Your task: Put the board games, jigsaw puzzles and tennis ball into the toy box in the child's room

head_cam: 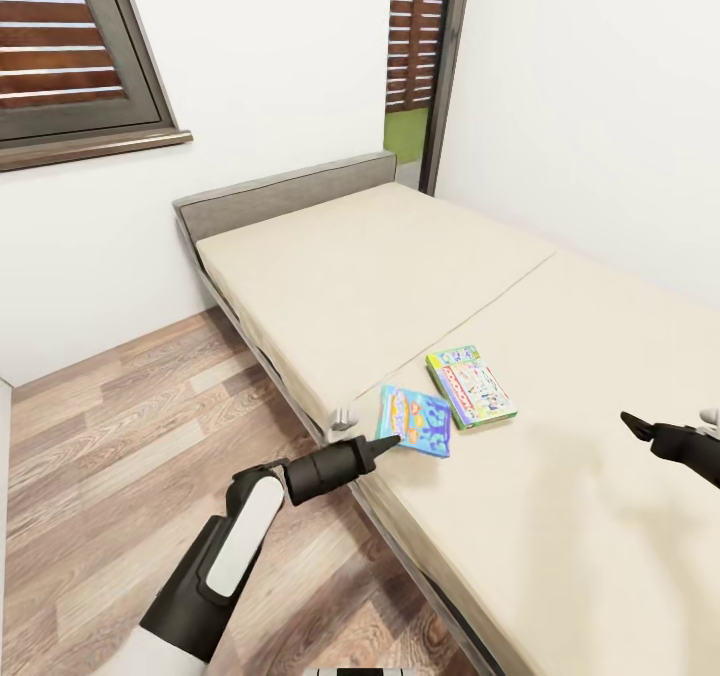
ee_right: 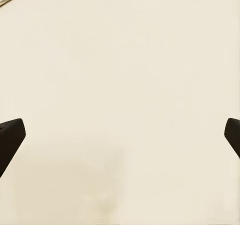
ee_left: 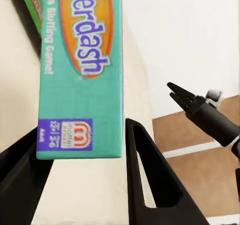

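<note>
You have two games at the bed: blue game held just above it between your parted left gripper fingers, green game beside; right gripper spread, empty.

L arm reaching forward and rightward from lower left, forearm near level, wrist straight. Left gripper tips together in head view (wrist view: fingers spread wide). R arm entering from right edge, right gripper pointing left, fingers parted wide, nothing between.

Two board games are side by side, the green one on the bed and the blue one held just above it, near its left edge.
</note>
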You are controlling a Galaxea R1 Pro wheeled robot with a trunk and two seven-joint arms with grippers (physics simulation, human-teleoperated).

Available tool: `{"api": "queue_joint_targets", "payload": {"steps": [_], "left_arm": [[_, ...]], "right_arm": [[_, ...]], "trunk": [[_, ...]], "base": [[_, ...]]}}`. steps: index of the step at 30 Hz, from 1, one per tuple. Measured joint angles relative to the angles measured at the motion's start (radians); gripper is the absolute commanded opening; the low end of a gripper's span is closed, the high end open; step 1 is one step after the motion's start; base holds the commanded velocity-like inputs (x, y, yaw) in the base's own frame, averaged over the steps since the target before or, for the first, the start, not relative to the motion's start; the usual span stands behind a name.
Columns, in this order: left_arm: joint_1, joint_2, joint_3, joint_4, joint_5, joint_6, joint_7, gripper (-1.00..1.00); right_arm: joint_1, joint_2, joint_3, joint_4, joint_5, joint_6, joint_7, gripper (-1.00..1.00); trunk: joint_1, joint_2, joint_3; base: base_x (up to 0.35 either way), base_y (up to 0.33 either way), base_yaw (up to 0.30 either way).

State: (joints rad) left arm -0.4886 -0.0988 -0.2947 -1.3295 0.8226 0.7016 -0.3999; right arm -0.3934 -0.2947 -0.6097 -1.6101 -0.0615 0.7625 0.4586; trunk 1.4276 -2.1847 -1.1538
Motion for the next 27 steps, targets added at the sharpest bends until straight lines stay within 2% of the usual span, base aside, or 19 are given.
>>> {"api": "queue_joint_targets", "payload": {"steps": [3, 7, 12, 27], "left_arm": [[0.028, 0.001, 0.003, -0.038, -0.003, 0.017, 0.025, -1.00], [0.072, 0.001, 0.008, -0.081, -0.004, 0.034, 0.093, -1.00], [0.094, 0.000, 0.007, -0.111, 0.006, 0.043, 0.144, -1.00], [0.107, 0.001, 0.006, -0.134, 0.004, 0.045, 0.169, -1.00]], "right_arm": [[0.000, 0.000, -0.002, 0.000, 0.000, 0.001, 0.000, 1.00], [0.000, -0.001, -0.004, 0.000, 0.000, 0.002, 0.000, 1.00], [0.000, -0.001, -0.005, 0.000, -0.001, 0.002, 0.001, 1.00], [0.000, 0.001, -0.001, 0.000, -0.001, -0.003, 0.000, 1.00]], "trunk": [[0.000, 0.000, 0.000], [0.000, 0.000, 0.000], [0.000, 0.000, 0.000], [0.000, 0.000, 0.000]], "base": [[0.000, 0.000, 0.000], [0.000, 0.000, 0.000], [0.000, 0.000, 0.000], [0.000, 0.000, 0.000]]}}
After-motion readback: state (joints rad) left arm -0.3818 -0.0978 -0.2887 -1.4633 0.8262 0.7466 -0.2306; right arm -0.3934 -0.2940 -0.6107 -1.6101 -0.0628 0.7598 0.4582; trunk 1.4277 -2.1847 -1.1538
